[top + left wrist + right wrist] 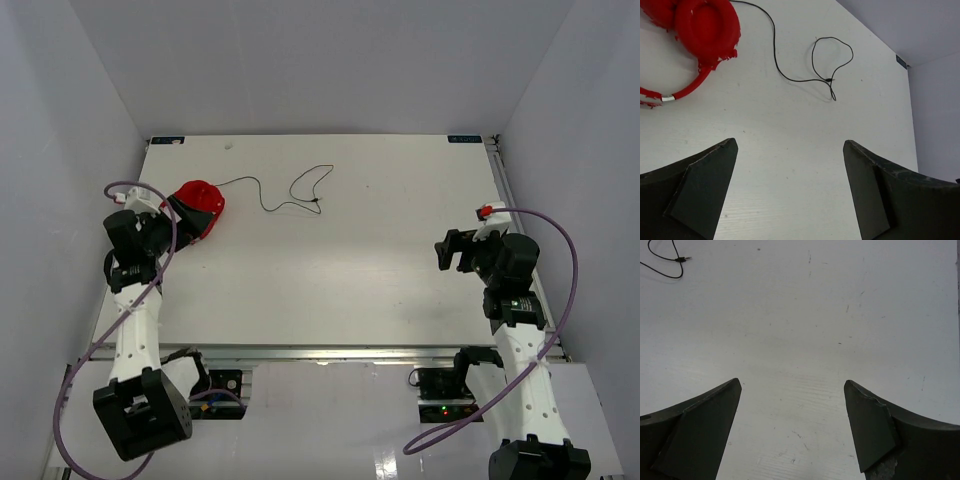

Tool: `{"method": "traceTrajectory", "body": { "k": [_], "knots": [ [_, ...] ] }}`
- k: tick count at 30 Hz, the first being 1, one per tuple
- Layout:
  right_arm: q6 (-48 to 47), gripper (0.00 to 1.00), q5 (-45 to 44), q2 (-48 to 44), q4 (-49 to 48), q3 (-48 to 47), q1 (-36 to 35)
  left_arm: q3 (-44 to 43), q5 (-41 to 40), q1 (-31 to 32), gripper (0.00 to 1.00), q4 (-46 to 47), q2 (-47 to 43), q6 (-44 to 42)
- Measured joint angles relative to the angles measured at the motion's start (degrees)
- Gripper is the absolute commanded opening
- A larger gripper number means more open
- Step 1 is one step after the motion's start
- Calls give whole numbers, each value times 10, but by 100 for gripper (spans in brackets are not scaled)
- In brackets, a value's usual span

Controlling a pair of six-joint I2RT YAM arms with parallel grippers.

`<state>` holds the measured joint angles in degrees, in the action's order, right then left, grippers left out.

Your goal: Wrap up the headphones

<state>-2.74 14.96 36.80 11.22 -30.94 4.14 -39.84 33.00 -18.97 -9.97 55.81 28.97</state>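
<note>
The headphones [197, 205] lay at the upper left of the table [350, 280], their thin black cable [262, 196] trailing rightward into a loop. The left gripper [790, 144] stood spread wide just beside them, holding nothing. The right gripper [792, 382], at the right side, was likewise spread and held nothing.

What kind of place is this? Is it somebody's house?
More likely a robot lab or test booth than a house. A bare white table is boxed in by plain white walls, a left arm and a right arm are bolted at its near edge, and red headphones lie on it.
</note>
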Motion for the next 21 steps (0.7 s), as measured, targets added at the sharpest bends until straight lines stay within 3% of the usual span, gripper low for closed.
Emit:
{"method": "traceTrajectory", "body": {
  "k": [4, 8, 11, 13, 18, 21],
  "knots": [
    [-39, 90, 61, -1, 7, 0, 2, 20, -41, 0, 98, -9, 44, 15],
    [-218, 90, 227, -1, 86, 0, 2, -9, -110, -10, 95, -40, 137, 37],
    [-303, 90, 304, -1, 129, 0, 2, -59, -145, -25, 92, -71, 222, 61],
    [-335, 90, 334, -1, 143, 0, 2, -106, -158, -33, 85, -93, 284, 76],
    [-378, 90, 366, -1, 162, 0, 2, -228, -181, -38, 83, -153, 445, 97],
    [-386, 90, 371, -1, 162, 0, -3, -264, -190, -39, 81, -179, 486, 100]
  ]
}}
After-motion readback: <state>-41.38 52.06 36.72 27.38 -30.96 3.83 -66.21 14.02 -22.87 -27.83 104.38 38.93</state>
